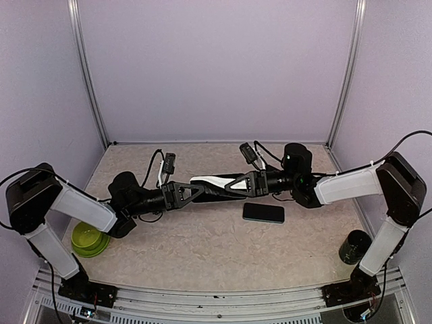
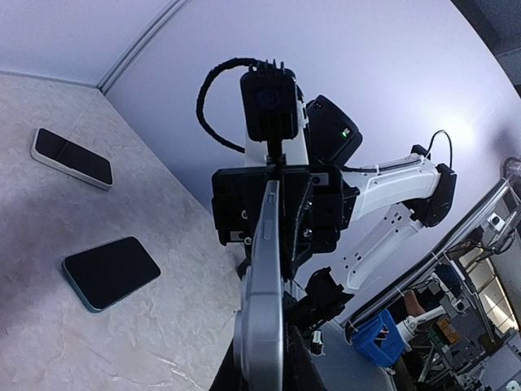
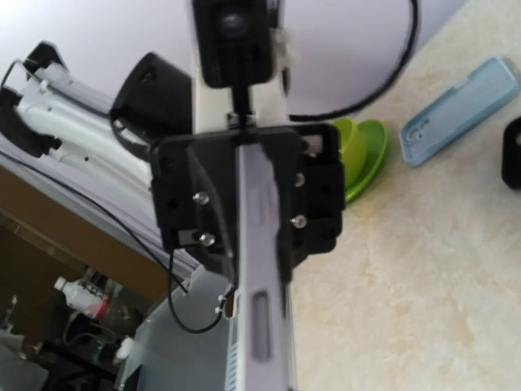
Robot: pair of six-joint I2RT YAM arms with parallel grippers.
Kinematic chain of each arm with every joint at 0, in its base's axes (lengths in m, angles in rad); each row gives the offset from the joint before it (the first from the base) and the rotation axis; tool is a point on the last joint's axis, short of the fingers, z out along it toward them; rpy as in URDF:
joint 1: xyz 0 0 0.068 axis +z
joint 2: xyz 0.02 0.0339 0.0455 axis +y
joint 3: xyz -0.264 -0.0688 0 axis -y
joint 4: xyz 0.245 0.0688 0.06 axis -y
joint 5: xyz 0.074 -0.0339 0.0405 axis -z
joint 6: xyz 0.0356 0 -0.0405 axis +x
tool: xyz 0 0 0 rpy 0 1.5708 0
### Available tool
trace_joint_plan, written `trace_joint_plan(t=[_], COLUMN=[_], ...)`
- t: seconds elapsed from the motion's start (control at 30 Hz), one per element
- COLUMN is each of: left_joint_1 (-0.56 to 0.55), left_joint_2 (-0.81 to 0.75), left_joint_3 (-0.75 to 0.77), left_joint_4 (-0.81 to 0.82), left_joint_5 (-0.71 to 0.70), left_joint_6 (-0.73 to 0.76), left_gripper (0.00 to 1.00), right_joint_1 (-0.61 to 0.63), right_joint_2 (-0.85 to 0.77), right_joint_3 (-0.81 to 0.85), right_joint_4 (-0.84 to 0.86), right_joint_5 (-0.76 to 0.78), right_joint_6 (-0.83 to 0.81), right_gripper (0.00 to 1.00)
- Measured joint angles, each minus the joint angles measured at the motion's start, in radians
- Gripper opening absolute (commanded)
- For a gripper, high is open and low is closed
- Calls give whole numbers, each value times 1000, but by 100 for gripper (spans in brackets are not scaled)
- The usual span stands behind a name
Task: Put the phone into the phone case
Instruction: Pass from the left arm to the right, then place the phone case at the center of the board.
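Note:
A grey-edged phone with a dark upper face hangs flat above the table's middle, held from both ends. My left gripper is shut on its left end and my right gripper on its right end. Both wrist views show it edge-on, each with the other gripper clamped on the far end: the right one, the left one. A pale blue phone case lies on the table near the green bowl; it is hidden from above.
A dark-screened phone with a teal edge lies on the table before the right gripper. A white-edged phone lies farther off. A green bowl sits near left, a dark can near right.

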Motion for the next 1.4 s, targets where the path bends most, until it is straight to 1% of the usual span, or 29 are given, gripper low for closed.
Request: trace_joint_plan(t=[0.07, 0.13, 0.27, 0.4, 0.5, 0.57, 0.67, 0.73, 0.83, 0.97, 1.03, 1.17, 1.3, 1.4], left_joint_1=[1, 1, 2, 4, 10, 13, 11, 9, 4, -8, -16, -22, -23, -13], left_joint_2=[0, 0, 0, -21, -76, -120, -198, -262, -319, -399, -433, -477, -544, -575], left_joint_3=[0, 0, 0, 0, 0, 2, 16, 27, 34, 39, 43, 36, -50, -110], left_joint_4=[7, 3, -27, -86, -157, -214, -323, -408, -483, -602, -649, -668, -618, -599], left_joint_5=[0, -5, -18, -38, -76, -111, -173, -243, -332, -524, -649, -860, -1077, -1165], left_joint_6=[-6, -2, 24, 60, 109, 148, 217, 276, 331, 405, 440, 467, 435, 386], left_gripper=[15, 18, 37, 62, 85, 97, 99, 99, 99, 99, 99, 99, 99, 99], right_joint_1=[-1, -1, -2, -13, -27, -40, -58, -63, -68, -68, -68, -68, -68, -68], right_joint_2=[0, 0, 0, -10, -37, -60, -96, -116, -138, -153, -153, -153, -153, -154], right_joint_3=[6, 7, 9, 10, 10, 12, 20, 30, 42, 45, 45, 45, 45, 45], right_joint_4=[-1, -6, -54, -118, -193, -240, -320, -368, -425, -482, -503, -533, -541, -543], right_joint_5=[-5, -5, 10, 28, 39, 51, 80, 106, 139, 172, 185, 200, 205, 207], right_joint_6=[-18, -23, -37, -65, -99, -127, -182, -219, -264, -307, -322, -341, -354, -358], right_gripper=[0, 0, 0, 0, 0, 0, 0, 0, 0, 0, 0, 0, 0, 0])
